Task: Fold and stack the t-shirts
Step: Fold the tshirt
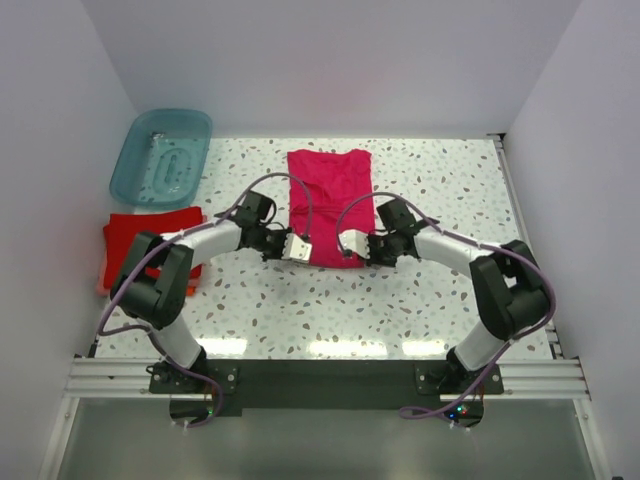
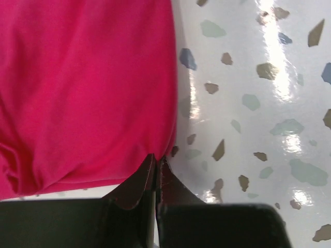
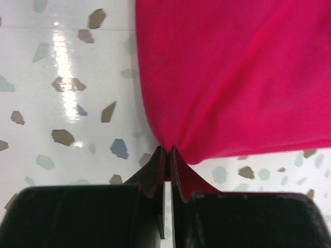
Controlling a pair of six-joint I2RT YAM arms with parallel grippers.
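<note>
Tabletop (image 1: 300, 312): t-shirt (image 1: 328, 190) corners inside both tools (image 2: 156, 158) (image 3: 169, 150)

You have a plain magenta-pink t-shirt (image 1: 328, 200) with no print or pattern, on a glossy white bench (image 1: 450, 190) speckled with grey, brown and blue-green chips. At the left, one folded shirt (image 1: 150, 232) is red, and the orange shirt (image 1: 104, 284) shows only at its edge. The tub (image 1: 160, 155) is translucent teal. The arms (image 1: 215, 240) are black and white, and the jaws are black.
</note>
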